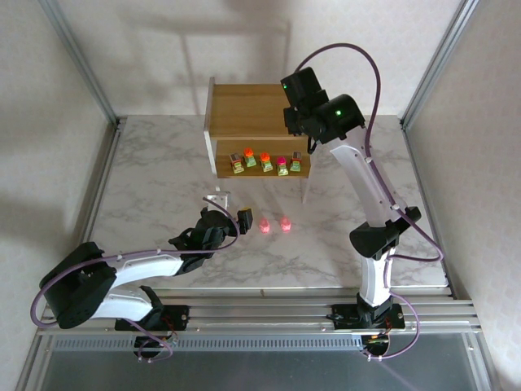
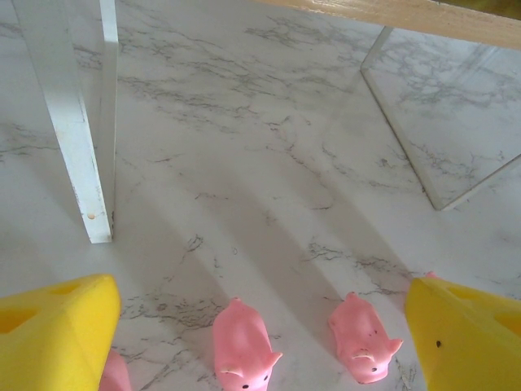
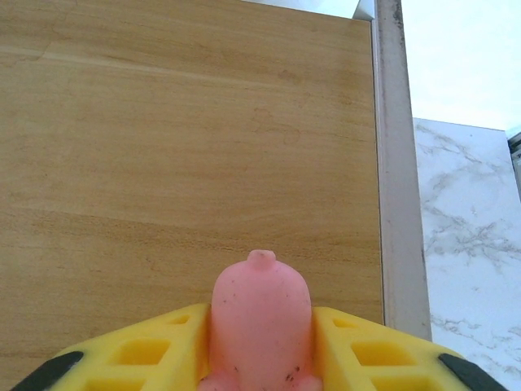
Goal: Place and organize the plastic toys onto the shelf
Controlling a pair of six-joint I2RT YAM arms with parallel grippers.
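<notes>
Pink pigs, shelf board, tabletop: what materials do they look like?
Pink pigs: likely soft plastic or rubber, opaque with a dull sheen. Shelf board: wood or wood-look laminate, matte, visible grain lines. Tabletop: marble-pattern surface, grey veins on white, slight gloss; real stone or print, unclear.

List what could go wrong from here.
1. The right gripper holds a pink pig near the shelf's right edge; released there, it might tumble off.
2. The open left gripper is well above the table pigs; closing here would grasp none.
</notes>
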